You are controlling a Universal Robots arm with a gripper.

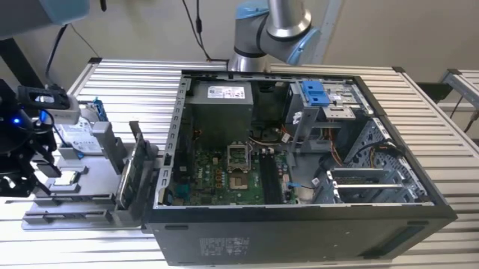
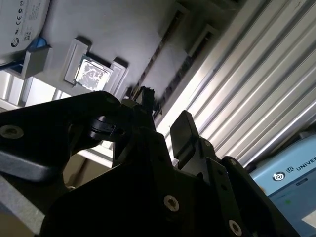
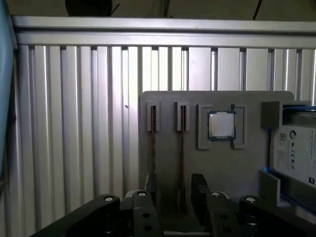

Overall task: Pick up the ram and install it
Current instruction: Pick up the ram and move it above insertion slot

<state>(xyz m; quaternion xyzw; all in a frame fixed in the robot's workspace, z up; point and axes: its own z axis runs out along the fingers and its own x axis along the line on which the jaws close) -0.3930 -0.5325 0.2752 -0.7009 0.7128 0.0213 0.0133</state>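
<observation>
A ribbed aluminium table (image 1: 449, 151) spans the exterior view. On it, filling the middle and the exterior view's right, lies a large black computer case (image 1: 299, 241) with its side open, showing a green motherboard (image 1: 217, 179). The grey and blue robot arm (image 1: 281, 22) rises behind the case at the upper middle of the frame. At the exterior view's left, just beside the case, sits a flat grey parts tray (image 1: 86, 202), also seen in the first wrist view (image 3: 247, 168). At one end of the tray is a silver-labelled hard drive in a blue frame (image 3: 296, 153), which in the exterior view (image 1: 81, 140) is at the tray's far end. The ram (image 3: 181, 153), a long thin dark stick, stands on edge in a narrow slot of the tray. A second dark stick (image 3: 153, 148) stands in a like slot just beside it. The ram is the one nearer the small square silver processor (image 3: 220, 124), which sits in its own recess between the sticks and the hard drive. The black gripper (image 3: 175, 186) hangs over the near end of the tray with its fingers (image 3: 199, 187) spread apart and holding nothing. In the first wrist view the ram runs in line with the gap between them. They do not touch it.
</observation>
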